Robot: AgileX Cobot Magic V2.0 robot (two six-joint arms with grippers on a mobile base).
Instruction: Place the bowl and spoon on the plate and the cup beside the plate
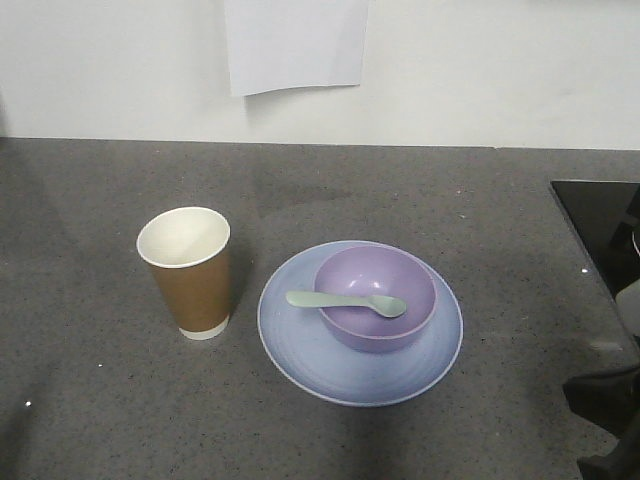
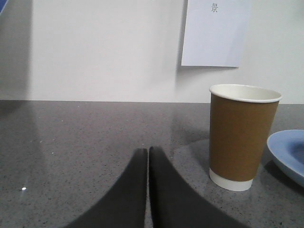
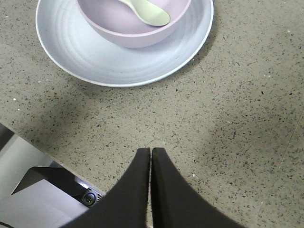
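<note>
Desk [image 1: 90,400] is grey and speckled, and the things sit near its middle. The plate [image 1: 300,350] lies flat on it. The bowl [image 1: 385,335] stands on the plate, a bit to the far right side of it. The spoon [image 1: 345,301] rests across the bowl, with its scoop inside and its handle sticking out over the left rim. The cup [image 1: 188,275] stands upright on the desk just to the left of the plate, not touching it. A white paper [image 1: 295,45] hangs on the far wall.

The left pincer [image 2: 148,156] is closed tight with nothing in it, near the cup. The right pincer [image 3: 150,156] is closed tight too, empty, off to the right of the plate.
</note>
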